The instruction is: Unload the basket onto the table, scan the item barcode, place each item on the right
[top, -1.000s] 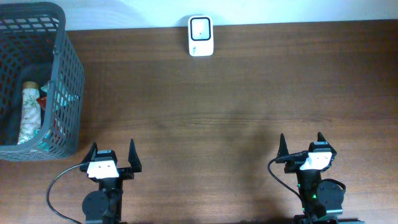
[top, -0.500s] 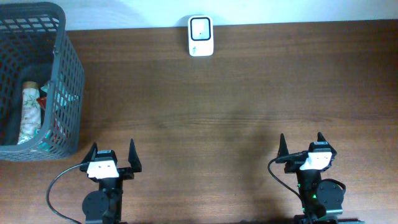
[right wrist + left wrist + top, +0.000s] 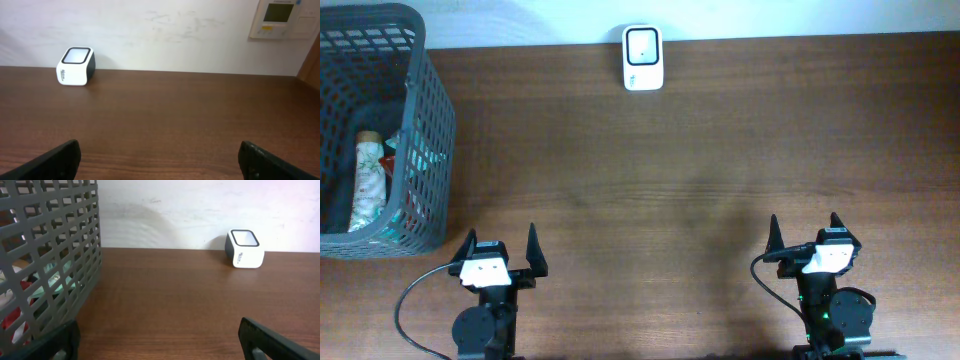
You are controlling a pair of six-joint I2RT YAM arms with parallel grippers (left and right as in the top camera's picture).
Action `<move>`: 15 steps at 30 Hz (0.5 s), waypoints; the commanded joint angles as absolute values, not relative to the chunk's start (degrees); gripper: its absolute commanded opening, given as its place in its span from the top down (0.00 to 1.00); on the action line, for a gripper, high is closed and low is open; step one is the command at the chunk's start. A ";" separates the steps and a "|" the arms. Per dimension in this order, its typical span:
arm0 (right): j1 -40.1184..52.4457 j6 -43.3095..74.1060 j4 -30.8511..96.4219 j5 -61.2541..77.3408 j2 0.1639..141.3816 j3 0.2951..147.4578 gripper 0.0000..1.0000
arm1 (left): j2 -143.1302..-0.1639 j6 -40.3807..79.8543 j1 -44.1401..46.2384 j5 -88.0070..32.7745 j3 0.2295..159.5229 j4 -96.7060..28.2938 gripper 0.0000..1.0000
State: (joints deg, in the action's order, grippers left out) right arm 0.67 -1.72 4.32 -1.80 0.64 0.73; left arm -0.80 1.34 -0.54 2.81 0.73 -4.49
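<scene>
While my left gripper (image 3: 501,241) and right gripper (image 3: 804,226) sit spread wide, holding nothing, I see the wrapped item (image 3: 367,185) inside the grey basket (image 3: 432,120), well apart from the barcode scanner (image 3: 643,58).

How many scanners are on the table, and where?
1. The scanner stands at the far edge of the table, against the wall, near the middle. The basket shows its inside only partly.

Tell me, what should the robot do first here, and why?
Likely the left gripper should reach toward the gray basket: the packaged items lie inside it, on that arm's side. It is open and empty, as is the right gripper, and the white scanner sits by the far wall.
</scene>
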 commanded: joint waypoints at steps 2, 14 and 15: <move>0.36 -1.69 4.64 -1.50 0.21 0.32 0.01 | -0.34 1.96 -0.93 -1.89 0.54 -3.25 0.01; 0.36 -1.69 4.64 -1.50 0.21 0.32 0.01 | -10.66 -5.96 -0.93 -14.76 17.30 41.34 0.01; 0.36 -1.69 4.64 -1.50 0.21 0.32 0.01 | -16.84 -10.66 -0.93 -14.74 25.30 37.41 0.01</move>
State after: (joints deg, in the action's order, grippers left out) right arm 0.67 -1.72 4.36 -1.74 0.69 0.73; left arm -6.87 -1.13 -0.54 -15.11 10.50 42.17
